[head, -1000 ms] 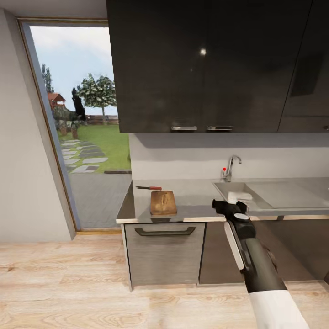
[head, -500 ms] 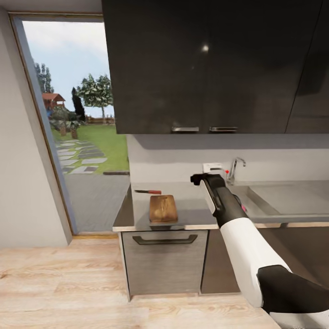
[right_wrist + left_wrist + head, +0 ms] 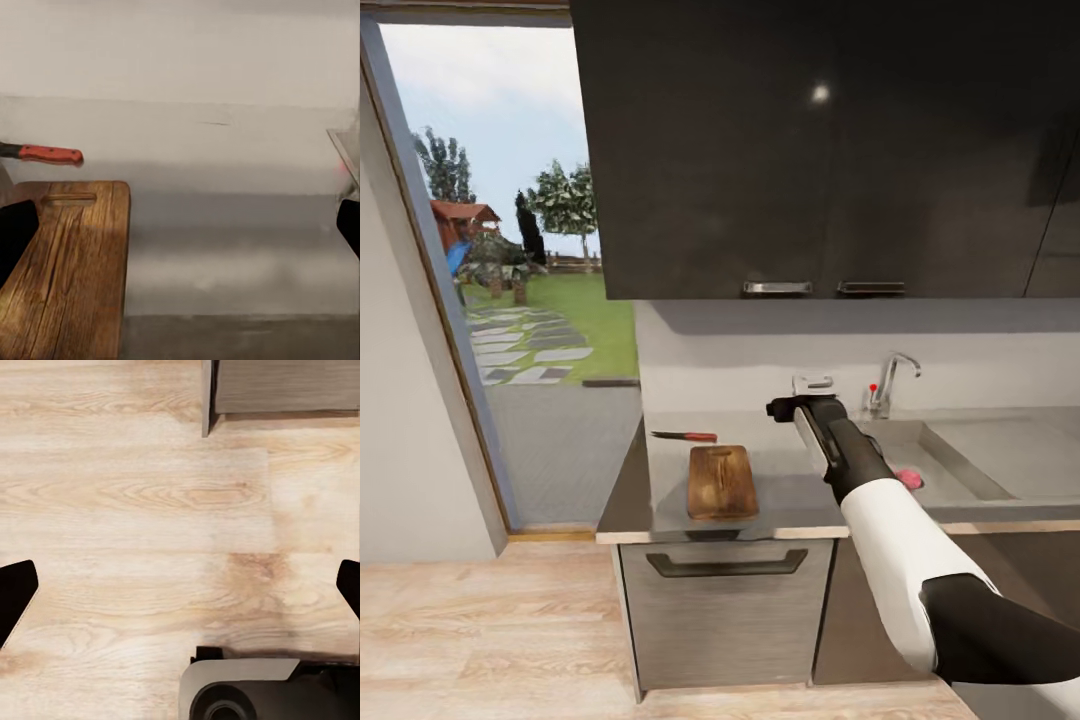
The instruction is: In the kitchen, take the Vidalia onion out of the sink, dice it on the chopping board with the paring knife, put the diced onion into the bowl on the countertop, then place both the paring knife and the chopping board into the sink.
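In the head view the knife [image 3: 685, 436] lies flat on the bench [image 3: 790, 495] toward the left end, its red handle pointing right, and the board [image 3: 721, 482] lies just in front of it, apart from it, its handle slot at the far end; that looks like a layout set ready for cutting, tool beside work surface. Further right the right arm reaches over the bench, its pincer [image 3: 800, 395] held above the surface between the board and the sink [image 3: 970, 468], carrying nothing. The onion [image 3: 908, 479] sits in the sink's left part, partly hidden behind the forearm, so the arm is probably on its way to fetch it. The tap [image 3: 892, 378] stands at the sink's back edge. The right wrist view gives what the head view cannot: the board's grain and slot [image 3: 69, 198] up close, the knife handle [image 3: 51, 154] beyond the board, and both dark fingertips at the frame's edges, spread wide with bare bench between them. The left wrist view looks down on the wooden floor [image 3: 150, 495] and a cabinet corner, that pincer [image 3: 180, 589] likewise spread wide and idle, probably parked low while the right arm works.
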Robot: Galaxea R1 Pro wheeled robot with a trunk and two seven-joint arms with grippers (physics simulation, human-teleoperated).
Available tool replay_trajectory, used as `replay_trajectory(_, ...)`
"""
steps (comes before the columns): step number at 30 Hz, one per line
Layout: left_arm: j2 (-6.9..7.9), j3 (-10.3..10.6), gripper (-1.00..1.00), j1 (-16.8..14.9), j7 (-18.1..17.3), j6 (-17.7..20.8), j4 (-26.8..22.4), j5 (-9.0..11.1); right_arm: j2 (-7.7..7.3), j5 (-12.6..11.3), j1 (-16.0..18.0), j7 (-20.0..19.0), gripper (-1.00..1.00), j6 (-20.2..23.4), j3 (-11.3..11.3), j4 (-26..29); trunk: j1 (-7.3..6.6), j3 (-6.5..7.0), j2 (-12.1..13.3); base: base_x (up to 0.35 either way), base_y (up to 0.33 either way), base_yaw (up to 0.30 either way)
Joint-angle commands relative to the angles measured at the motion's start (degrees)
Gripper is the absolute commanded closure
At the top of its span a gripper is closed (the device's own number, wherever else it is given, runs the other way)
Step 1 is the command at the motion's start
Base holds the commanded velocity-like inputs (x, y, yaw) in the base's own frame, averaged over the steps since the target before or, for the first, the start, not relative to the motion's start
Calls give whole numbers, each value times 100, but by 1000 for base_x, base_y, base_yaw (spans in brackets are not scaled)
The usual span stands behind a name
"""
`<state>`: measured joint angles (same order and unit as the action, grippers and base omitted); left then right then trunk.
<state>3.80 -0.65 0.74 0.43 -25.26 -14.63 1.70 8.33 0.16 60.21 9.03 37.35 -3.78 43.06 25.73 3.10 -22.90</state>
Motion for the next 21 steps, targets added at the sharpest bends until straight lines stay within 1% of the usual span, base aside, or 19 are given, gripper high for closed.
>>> replay_trajectory(1,1,-1,-100,5,1,-6,-10,35,-2,2,1,-7,-100,25,-33,-7,5,0,-2,338,99,0)
replay_trajectory(3,4,2,-100,5,1,-6,-8,98,-21,6,1,-180,-100,15,-192,-29,5,0,-2,267,66,0)
replay_trajectory(5,6,3,-100,5,0,-6,-6,142,-121,22,0,-522,-100,13,-580,-34,5,0,-2,95,21,0)
replay_trajectory(6,6,3,-100,5,0,-6,-6,147,-155,28,0,-605,-100,14,-675,-34,5,0,-2,59,13,0)
replay_trajectory(7,6,3,-100,5,1,-6,-6,153,-232,39,-1,-790,-100,15,-867,-34,5,0,-2,38,9,0)
replay_trajectory(8,6,4,-100,5,-2,-6,-5,158,-382,54,-1,-1150,-100,16,-1124,-22,5,0,-2,19,4,0)
replay_trajectory(10,6,4,-100,5,-4,-6,-5,161,-609,69,-1,-1708,-100,19,-1326,10,5,0,-2,10,2,0)
replay_trajectory(12,7,4,-100,5,-6,-6,-5,163,-833,111,3,-2315,-100,22,-1410,60,5,0,-2,4,1,0)
replay_trajectory(14,7,4,-100,5,-5,-6,-3,163,-1034,228,8,-2913,-100,29,-1444,186,5,0,-2,2,0,0)
replay_trajectory(15,7,4,-100,5,-5,-6,-2,163,-1078,278,10,-3055,-100,30,-1449,231,5,0,-2,1,0,0)
replay_trajectory(16,7,4,-100,5,-7,-6,1,164,-1220,565,14,-3631,-100,37,-1460,460,5,0,-2,0,0,0)
replay_trajectory(17,7,4,-100,5,-7,-6,2,164,-1243,665,16,-3779,-100,39,-1462,521,5,0,-2,0,0,0)
replay_trajectory(18,3,6,-100,5,-7,-6,2,165,-1276,892,19,-4098,-100,40,-1462,638,5,0,-2,0,0,0)
replay_trajectory(21,1,9,-100,5,-7,-6,6,165,-1295,1276,27,-4639,-100,42,-1462,797,5,0,-2,0,0,0)
